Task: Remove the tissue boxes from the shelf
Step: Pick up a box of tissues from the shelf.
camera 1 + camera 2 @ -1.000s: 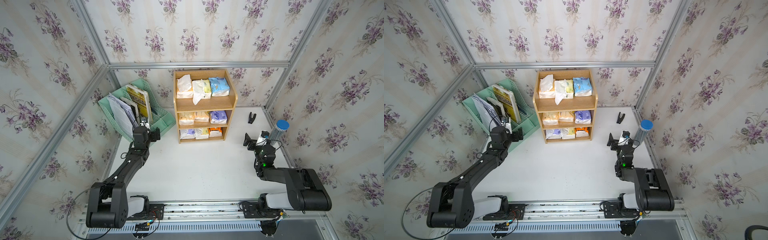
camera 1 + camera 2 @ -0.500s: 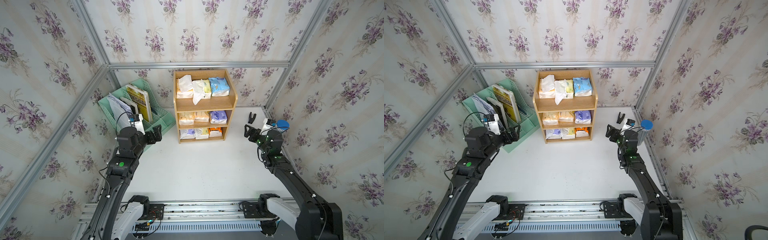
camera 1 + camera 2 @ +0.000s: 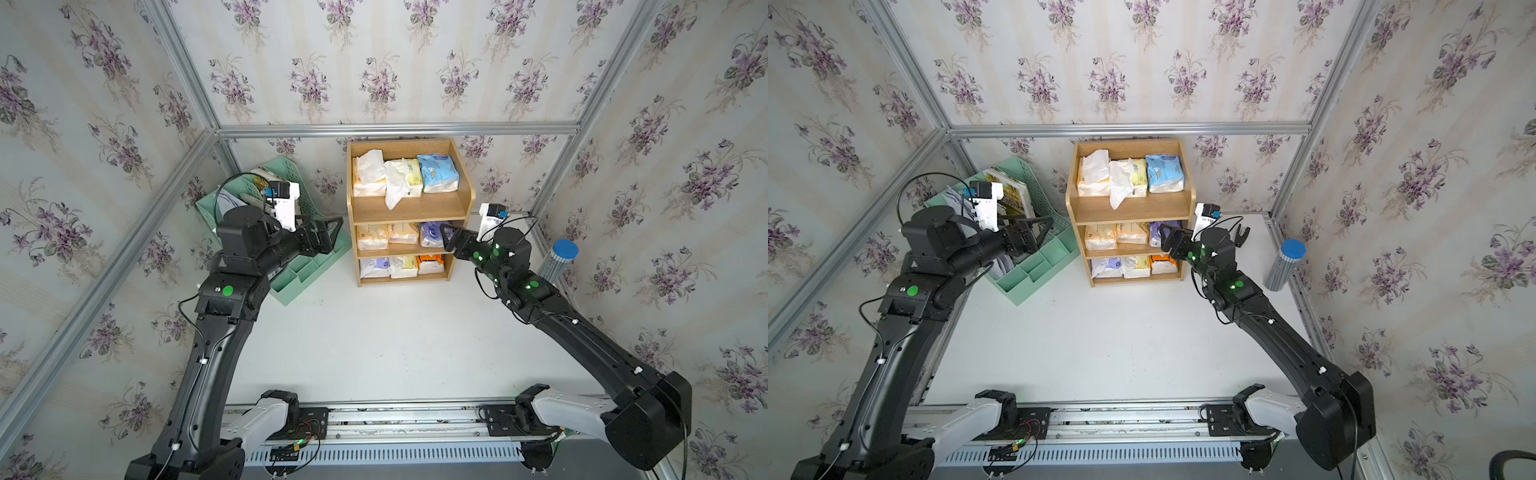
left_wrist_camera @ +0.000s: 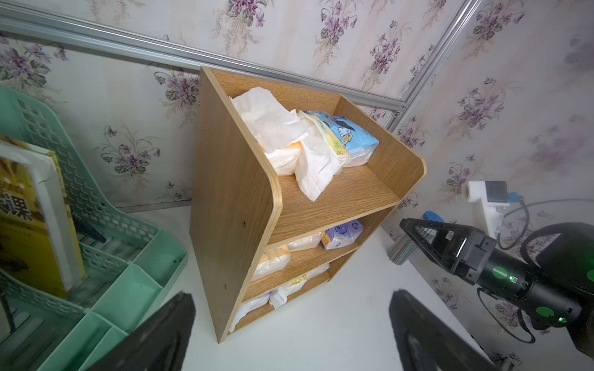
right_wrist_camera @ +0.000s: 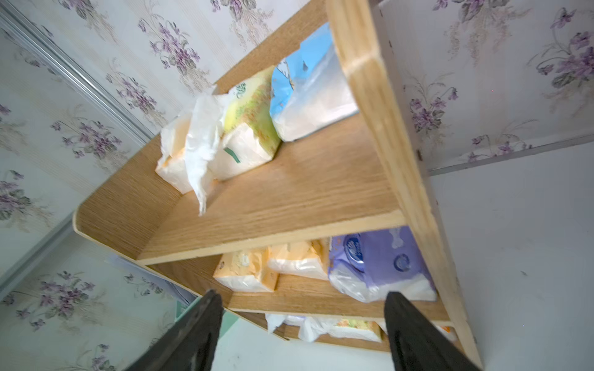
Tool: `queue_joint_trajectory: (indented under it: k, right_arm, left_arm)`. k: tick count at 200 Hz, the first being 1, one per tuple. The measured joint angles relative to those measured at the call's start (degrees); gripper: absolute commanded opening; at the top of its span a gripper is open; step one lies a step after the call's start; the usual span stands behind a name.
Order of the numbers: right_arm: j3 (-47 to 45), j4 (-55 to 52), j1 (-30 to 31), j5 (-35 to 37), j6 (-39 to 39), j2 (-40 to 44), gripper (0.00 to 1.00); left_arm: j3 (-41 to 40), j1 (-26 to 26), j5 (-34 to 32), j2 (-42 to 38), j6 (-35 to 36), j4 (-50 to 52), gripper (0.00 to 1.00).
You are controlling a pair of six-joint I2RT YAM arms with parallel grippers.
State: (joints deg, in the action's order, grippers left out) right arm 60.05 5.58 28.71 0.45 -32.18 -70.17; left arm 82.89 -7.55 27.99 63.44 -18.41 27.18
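I'm holding right gripper (image 3: 451, 240) open, empty, at 3 o'clock of shelf (image 3: 409, 210), lining up on purple pack (image 3: 430, 233) nearest that side.

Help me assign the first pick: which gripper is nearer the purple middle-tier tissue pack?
Right. Right gripper: directly before the purple tissue pack. Left gripper: off the shelf's opposite side.

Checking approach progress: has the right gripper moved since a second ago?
Yes. The right gripper has swung away from the blue-capped tube toward the shelf, now open at its middle tier beside the purple tissue pack.
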Motion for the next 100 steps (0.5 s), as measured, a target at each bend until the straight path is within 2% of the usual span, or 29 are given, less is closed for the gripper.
queue_joint_trajectory:
  k: [39, 100]
  right_arm:
    - [10.62, 0.24, 5.81, -0.07, -2.49, -7.72, 0.79]
    - [25.24, -3.74, 7.15, 6.23, -2.45, -17.25, 0.78]
  left_arm:
    - [4.02, -2.86, 1.77, 6.38, 0.48, -0.55, 0.99]
    - [7.85, -4.35, 2.10, 12.63, 5.31, -0.63, 0.99]
